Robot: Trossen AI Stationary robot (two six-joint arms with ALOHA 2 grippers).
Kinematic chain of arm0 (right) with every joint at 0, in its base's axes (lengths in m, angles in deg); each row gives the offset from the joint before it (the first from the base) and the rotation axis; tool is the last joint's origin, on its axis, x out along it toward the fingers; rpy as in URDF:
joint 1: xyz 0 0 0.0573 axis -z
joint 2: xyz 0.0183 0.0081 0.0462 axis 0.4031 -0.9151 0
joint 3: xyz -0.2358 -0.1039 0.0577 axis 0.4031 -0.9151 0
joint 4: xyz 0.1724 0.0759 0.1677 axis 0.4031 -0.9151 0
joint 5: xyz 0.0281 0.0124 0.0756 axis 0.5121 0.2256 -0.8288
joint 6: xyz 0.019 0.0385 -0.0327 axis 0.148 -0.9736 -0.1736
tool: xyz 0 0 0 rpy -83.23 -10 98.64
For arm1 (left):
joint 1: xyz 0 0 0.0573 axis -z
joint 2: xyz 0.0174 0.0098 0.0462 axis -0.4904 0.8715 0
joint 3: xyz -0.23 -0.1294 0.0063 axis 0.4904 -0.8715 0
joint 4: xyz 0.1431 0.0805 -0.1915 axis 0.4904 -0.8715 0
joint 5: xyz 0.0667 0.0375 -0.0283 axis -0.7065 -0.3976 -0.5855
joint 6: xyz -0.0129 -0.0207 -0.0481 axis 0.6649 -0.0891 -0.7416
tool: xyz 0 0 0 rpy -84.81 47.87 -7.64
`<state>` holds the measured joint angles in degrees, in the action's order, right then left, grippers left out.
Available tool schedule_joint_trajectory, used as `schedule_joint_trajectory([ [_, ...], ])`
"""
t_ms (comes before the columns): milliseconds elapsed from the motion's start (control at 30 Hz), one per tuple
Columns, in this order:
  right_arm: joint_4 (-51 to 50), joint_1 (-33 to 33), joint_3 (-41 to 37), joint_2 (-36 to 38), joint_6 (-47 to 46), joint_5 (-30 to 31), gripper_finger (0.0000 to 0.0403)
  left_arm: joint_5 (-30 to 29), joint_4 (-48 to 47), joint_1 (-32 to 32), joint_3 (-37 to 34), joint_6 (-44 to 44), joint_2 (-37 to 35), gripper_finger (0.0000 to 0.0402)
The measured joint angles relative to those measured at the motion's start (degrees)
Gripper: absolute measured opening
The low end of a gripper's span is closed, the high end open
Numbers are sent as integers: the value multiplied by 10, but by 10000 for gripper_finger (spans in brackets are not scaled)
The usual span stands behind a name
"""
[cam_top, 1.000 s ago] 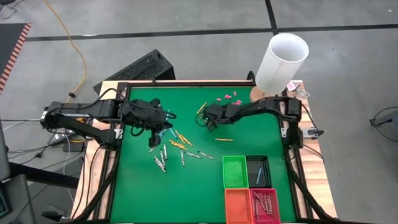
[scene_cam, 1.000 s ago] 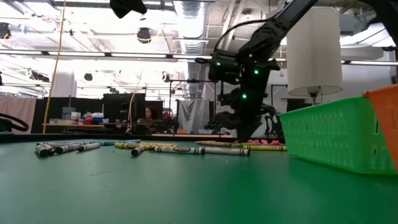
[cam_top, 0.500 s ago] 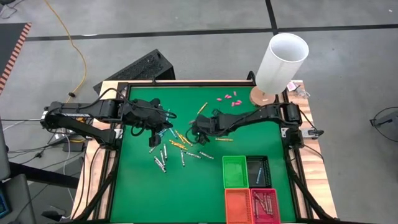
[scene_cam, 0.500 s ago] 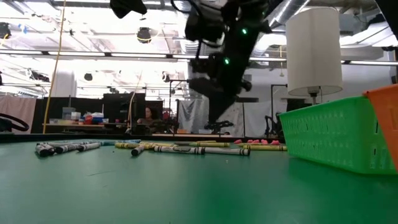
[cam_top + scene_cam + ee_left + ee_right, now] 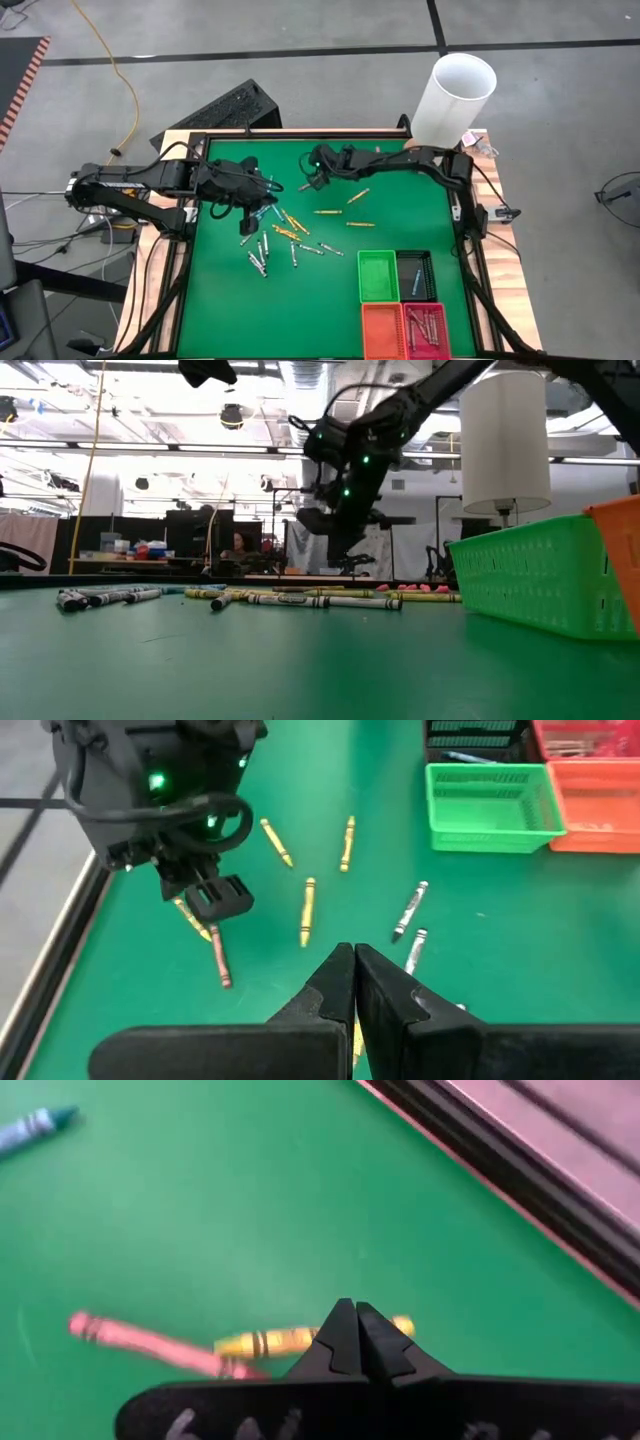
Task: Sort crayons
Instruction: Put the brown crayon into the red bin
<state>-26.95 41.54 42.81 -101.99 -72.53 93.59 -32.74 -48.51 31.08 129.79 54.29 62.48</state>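
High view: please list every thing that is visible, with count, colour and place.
crayons: many; yellow, grey-white, blue, reddish; scattered on the mat's middle and left.
green mat: one, covers the table.
bins: four; green, black, orange, red; near right corner.
white cylinder: one, far right corner.
left gripper: shut, above the crayon cluster.
right gripper: shut, empty, over the far middle.
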Motion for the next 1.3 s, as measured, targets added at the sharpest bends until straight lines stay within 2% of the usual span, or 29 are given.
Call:
schedule_joint_trajectory([
  [500, -63, 6, 99, -102, -11, -63, 0, -5, -7, 0, 0, -14, 0, 0],
  [800, -103, -54, 99, -96, -19, -61, 0, -4, -9, 0, 0, -19, 0, 0],
  [900, -127, -83, 98, -82, -13, -69, 0, -6, -9, 0, 0, -19, 0, 0],
  [1033, -161, -114, 98, -44, -5, -31, 0, -18, -5, 0, 0, -19, 0, 0],
  [1167, -232, -123, 98, 21, -4, 3, 0, -69, 25, 0, -11, -19, 2, 0],
  [1300, -330, -151, 98, 119, -4, 18, 0, -135, 110, -2, -87, -5, 10, 0],
])
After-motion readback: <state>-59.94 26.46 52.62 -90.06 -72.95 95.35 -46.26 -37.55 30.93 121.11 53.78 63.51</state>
